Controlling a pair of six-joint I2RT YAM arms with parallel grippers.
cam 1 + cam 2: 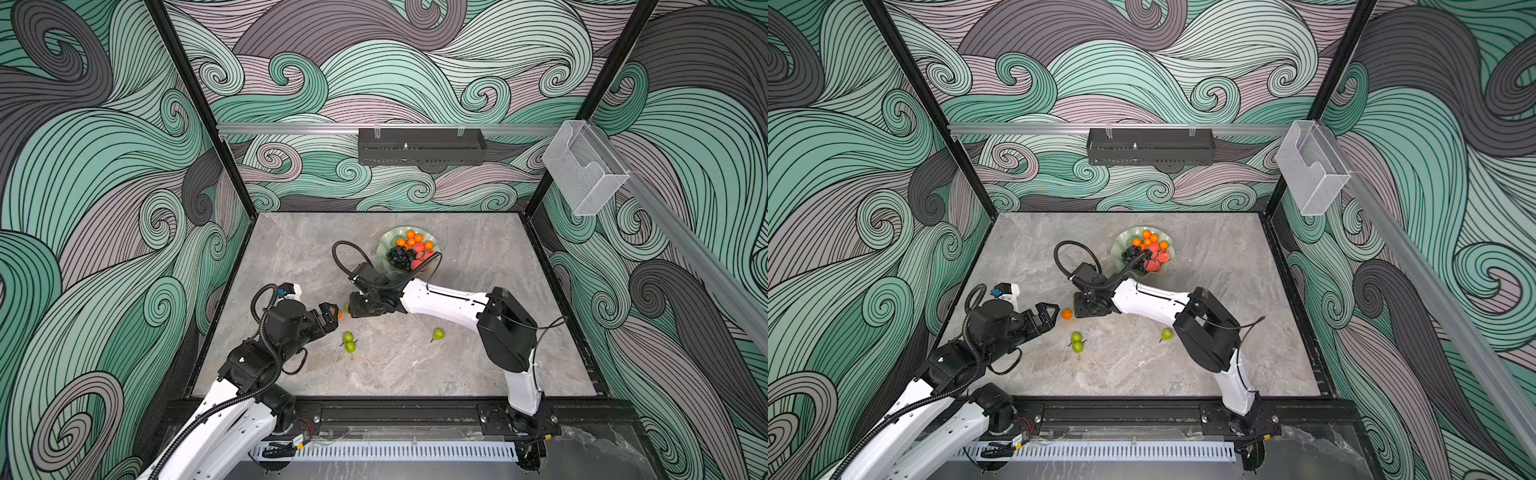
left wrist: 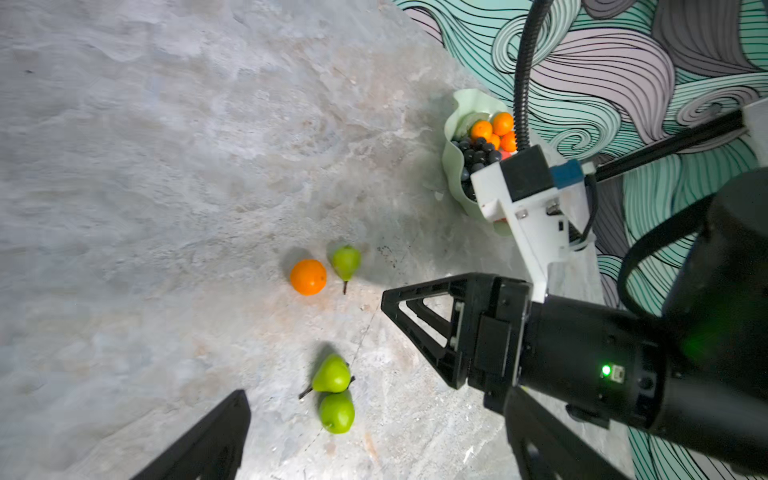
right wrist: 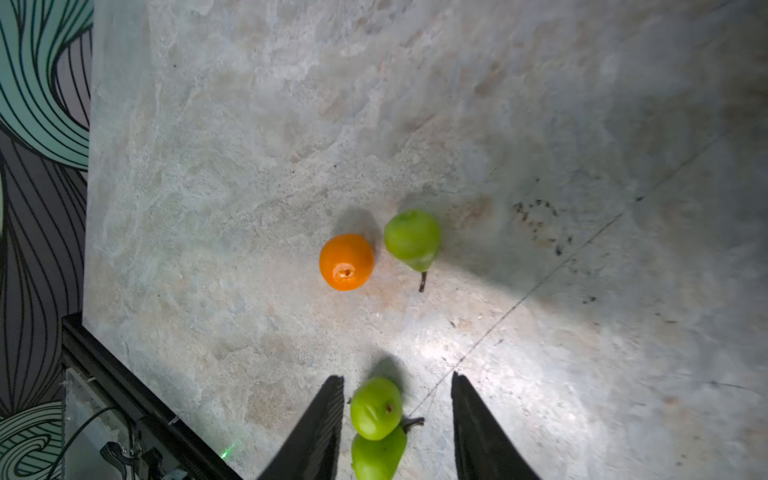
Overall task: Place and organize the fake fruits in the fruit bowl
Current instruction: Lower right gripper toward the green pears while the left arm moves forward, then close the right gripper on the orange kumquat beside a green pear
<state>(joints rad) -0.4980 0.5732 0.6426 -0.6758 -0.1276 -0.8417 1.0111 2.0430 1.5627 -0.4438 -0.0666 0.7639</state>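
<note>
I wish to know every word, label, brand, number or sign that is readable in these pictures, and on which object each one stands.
None: no view shows readable text.
The fruit bowl, the orange and the pears carry no print.
The green light on the black arm housing shows no characters.

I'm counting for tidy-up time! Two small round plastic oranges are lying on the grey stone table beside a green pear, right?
No, just one small round plastic orange lies on the grey stone table beside a green plastic pear with a stem. The left wrist view shows it; the other oranges sit in the pale mint-green wavy-rimmed bowl.
</note>
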